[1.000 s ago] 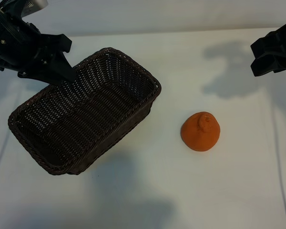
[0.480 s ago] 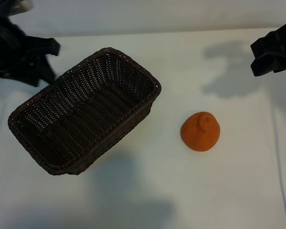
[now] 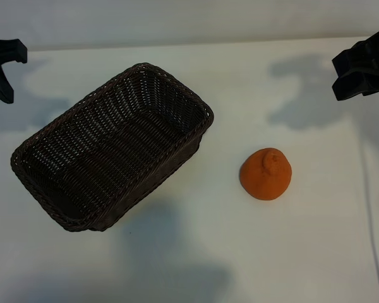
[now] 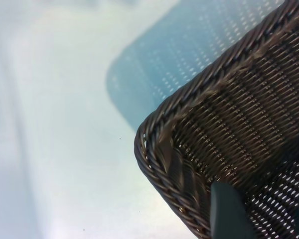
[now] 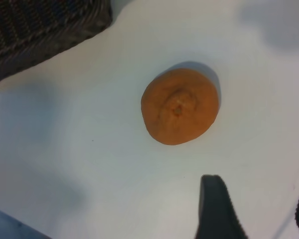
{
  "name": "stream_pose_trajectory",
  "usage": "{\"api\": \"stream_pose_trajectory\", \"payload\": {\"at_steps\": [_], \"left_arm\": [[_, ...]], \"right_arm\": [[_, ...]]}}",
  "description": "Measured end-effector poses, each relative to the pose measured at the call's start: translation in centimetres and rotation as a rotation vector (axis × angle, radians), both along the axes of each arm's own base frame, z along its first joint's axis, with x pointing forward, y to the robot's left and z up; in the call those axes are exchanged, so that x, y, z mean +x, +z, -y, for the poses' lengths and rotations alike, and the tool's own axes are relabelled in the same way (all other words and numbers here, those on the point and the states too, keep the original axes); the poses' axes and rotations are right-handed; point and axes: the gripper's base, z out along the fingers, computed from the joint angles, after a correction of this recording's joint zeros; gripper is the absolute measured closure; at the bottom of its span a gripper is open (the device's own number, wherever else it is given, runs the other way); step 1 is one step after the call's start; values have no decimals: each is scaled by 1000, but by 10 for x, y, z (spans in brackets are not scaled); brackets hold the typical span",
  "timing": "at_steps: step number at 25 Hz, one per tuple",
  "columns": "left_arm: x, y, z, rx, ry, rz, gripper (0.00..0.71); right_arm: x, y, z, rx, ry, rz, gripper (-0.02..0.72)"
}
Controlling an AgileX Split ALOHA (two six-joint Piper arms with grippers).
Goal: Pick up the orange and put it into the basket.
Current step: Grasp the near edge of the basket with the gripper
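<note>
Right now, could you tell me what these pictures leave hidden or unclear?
- Left gripper: cut off by the exterior view's left edge.
- Right gripper: its fingertips run off the right edge.
- Basket: left wrist view shows one corner only.
- Orange: its underside rests unseen on the table.

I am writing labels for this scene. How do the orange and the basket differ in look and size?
The orange is small, roundish, matte bright orange, with a knob on top; the basket is much wider, rectangular, dark brown woven wicker. The orange is solid; the basket is open and empty. Both rest apart on the white table.
</note>
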Motion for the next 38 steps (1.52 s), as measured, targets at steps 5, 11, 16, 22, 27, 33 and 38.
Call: {"api": "stream_pose_trajectory", "payload": {"at_steps": [5, 11, 16, 22, 27, 33, 38], "left_arm": [[-1, -2, -2, 20, 1, -8, 330], [-1, -2, -9, 104, 14, -5, 330], [-1, -2, -10, 105, 43, -6, 330], [-1, -2, -9, 86, 56, -7, 330], [-1, -2, -10, 94, 56, -5, 330], [-1, -2, -14, 149, 54, -2, 330], [-3, -8, -15, 155, 52, -24, 330]], "right_arm": [[0, 0, 0, -6, 12, 1, 307], [0, 0, 0, -9, 16, 0, 307], [0, 0, 0, -9, 17, 0, 307], [-1, 0, 0, -10, 19, 0, 307], [-1, 0, 0, -12, 20, 0, 307], [-1, 0, 0, -12, 20, 0, 307], [-1, 0, 0, -12, 20, 0, 307]]}}
